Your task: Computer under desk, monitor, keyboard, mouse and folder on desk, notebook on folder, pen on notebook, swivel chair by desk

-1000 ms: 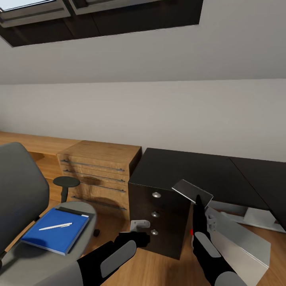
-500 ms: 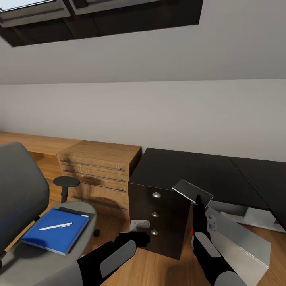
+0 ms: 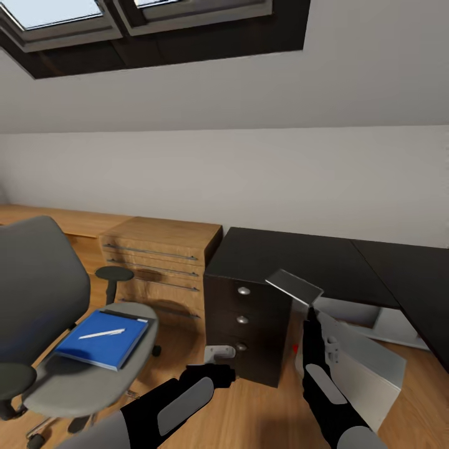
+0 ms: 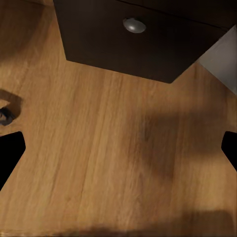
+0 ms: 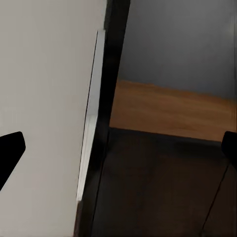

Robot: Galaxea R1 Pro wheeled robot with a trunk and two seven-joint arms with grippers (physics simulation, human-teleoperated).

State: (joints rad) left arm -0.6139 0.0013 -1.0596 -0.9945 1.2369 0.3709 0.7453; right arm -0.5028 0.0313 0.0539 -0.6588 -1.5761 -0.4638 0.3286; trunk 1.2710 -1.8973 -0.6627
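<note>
Sloping white wall and dark-framed skylights (image 3: 62, 12) rise behind the big L-shaped desk with its glossy black top (image 3: 299, 262), which stands on a wooden floor (image 3: 268, 418) to the right of a light wooden drawer unit (image 3: 162, 249). We judge the step in hand to be getting the pale grey-white box-shaped computer (image 3: 362, 368) under the desk: it sits tipped on the floor just right of the black drawers, its red light facing them. To do this well we should set the case upright first, then slide it far and rightward into the open space beneath the top, keeping it off the drawer block. Our right gripper (image 3: 310, 321) points upward beside the case's left face, jaws spread wide with nothing between them. Our left gripper (image 3: 218, 362) hangs low in front of the drawers, facing the floor, jaws equally wide and empty. At the left, the grey upholstered swivel chair (image 3: 37, 280) carries the bright blue flat folder (image 3: 103, 342) with the thin white pen (image 3: 101, 333) lying on it.
</note>
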